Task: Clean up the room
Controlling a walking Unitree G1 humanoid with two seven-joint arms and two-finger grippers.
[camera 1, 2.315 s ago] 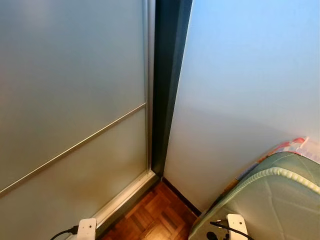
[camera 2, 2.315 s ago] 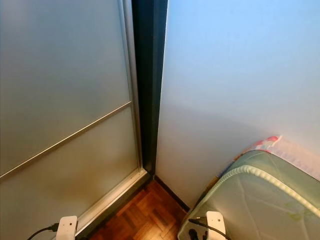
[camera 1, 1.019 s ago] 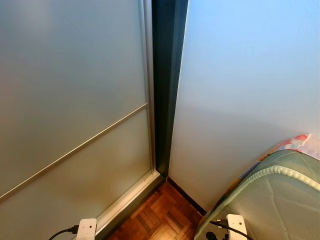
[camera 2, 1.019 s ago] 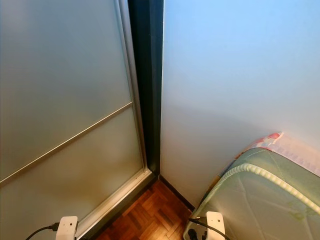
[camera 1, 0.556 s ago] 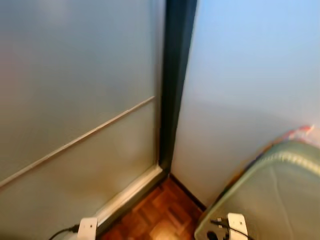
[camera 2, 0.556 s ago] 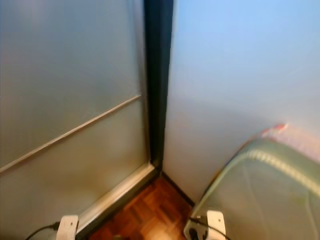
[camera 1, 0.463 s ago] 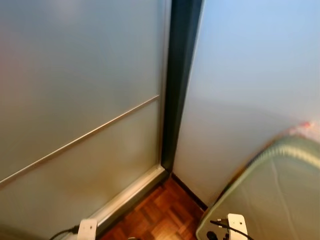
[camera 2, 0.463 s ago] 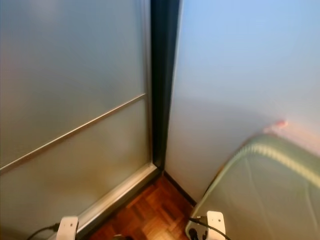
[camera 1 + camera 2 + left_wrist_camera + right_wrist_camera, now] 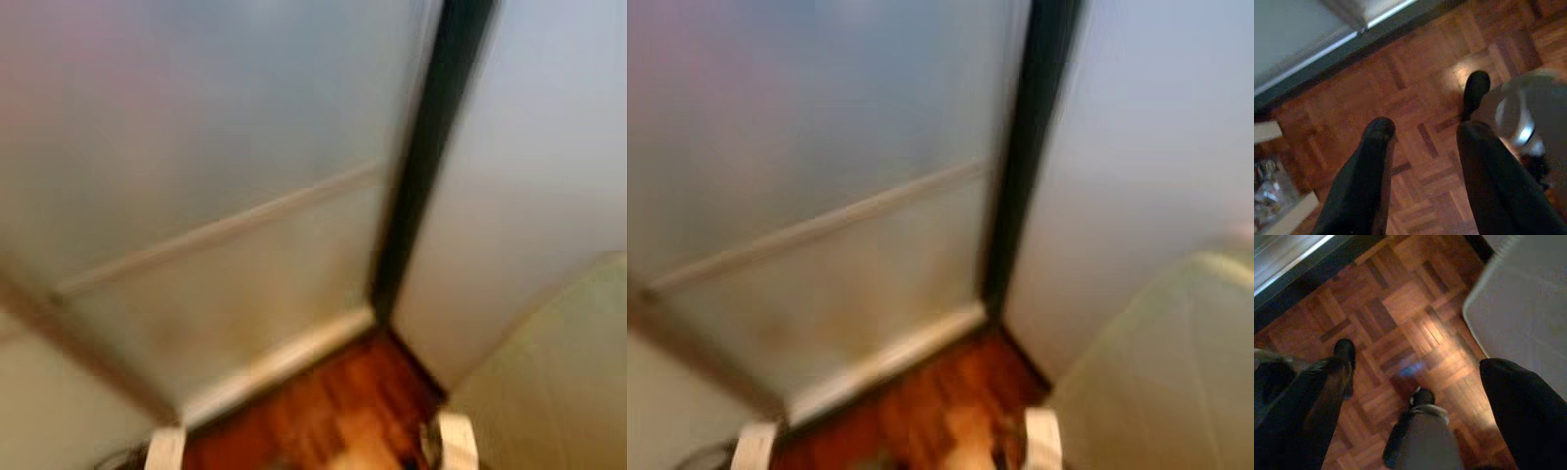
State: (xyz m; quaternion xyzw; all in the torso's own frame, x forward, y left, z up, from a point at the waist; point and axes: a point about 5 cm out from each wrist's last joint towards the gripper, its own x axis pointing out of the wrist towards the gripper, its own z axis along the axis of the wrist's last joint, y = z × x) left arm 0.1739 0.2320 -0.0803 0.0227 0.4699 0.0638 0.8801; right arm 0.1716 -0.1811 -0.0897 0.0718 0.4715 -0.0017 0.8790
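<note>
Both eye views are blurred by motion. My left gripper (image 9: 1426,127) hangs open over the parquet floor (image 9: 1415,63), with nothing between its black fingers (image 9: 1376,147). Over the same floor (image 9: 1400,298), my right gripper (image 9: 1418,360) is also open and empty, close to the corner of a pale green mattress (image 9: 1528,308). The white ends of my arms (image 9: 165,450) sit at the bottom edge of the eye views. I can make out no loose item on the floor.
A frosted sliding door (image 9: 216,147) with a dark frame (image 9: 431,157) meets a pale wall (image 9: 549,166) straight ahead. The mattress (image 9: 1166,372) is on the right. A pale box with clutter (image 9: 1268,196) stands by the door track. My own leg (image 9: 1425,440) is below.
The whole picture has shifted and blurred: the camera has swung left, so the door frame and mattress now sit further right. Nothing in the room has moved.
</note>
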